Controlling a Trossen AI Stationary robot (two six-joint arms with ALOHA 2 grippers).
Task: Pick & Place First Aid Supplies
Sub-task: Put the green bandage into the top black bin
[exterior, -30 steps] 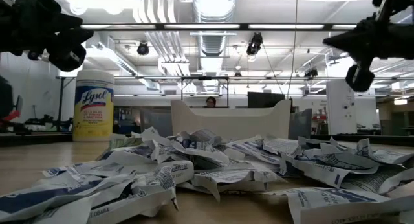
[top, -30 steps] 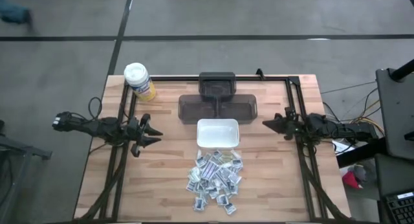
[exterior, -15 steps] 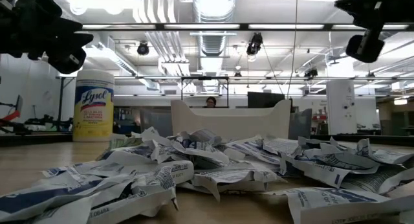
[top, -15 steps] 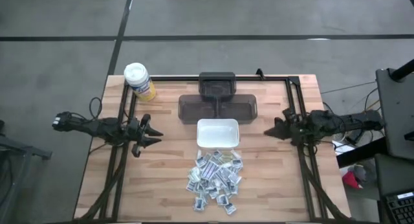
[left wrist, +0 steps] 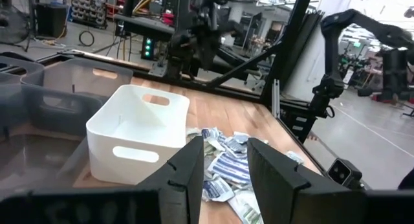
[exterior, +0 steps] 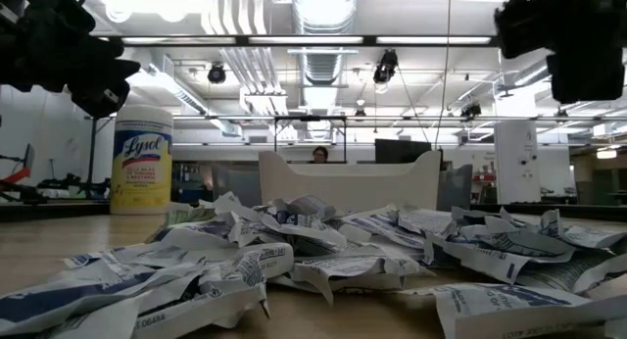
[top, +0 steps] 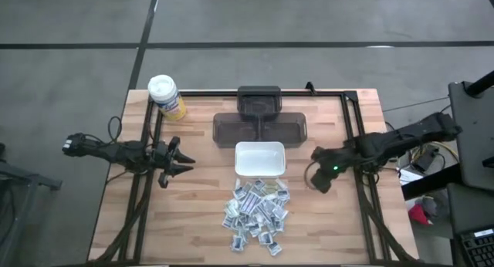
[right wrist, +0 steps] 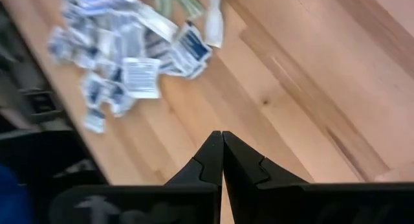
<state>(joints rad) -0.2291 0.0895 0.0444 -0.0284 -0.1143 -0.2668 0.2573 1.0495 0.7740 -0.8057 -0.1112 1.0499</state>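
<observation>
The first aid supplies (top: pixel 257 211) lie as a loose heap of small white and bluish packets on the wooden table, just on the near side of the white dish (top: pixel 260 159). My right gripper (top: pixel 315 174) hangs shut above bare wood to the right of the heap and dish, tipped steeply down; its wrist view shows the shut fingers (right wrist: pixel 222 153) over the boards with the packets (right wrist: pixel 123 56) beyond. My left gripper (top: pixel 185 160) waits at the table's left, open and level, facing the dish (left wrist: pixel 139 133) and packets (left wrist: pixel 226 166).
A yellow canister (top: pixel 166 97) with a white lid stands at the far left corner. Dark grey trays (top: pixel 260 120) sit behind the dish. A black frame (top: pixel 351 113) runs along the table's sides. Bare wood lies left and right of the heap.
My right gripper has swung from the table's right edge toward the middle, sinking and tipping from level to steeply downward, and it has stayed shut. The packets and the dish have not moved.
</observation>
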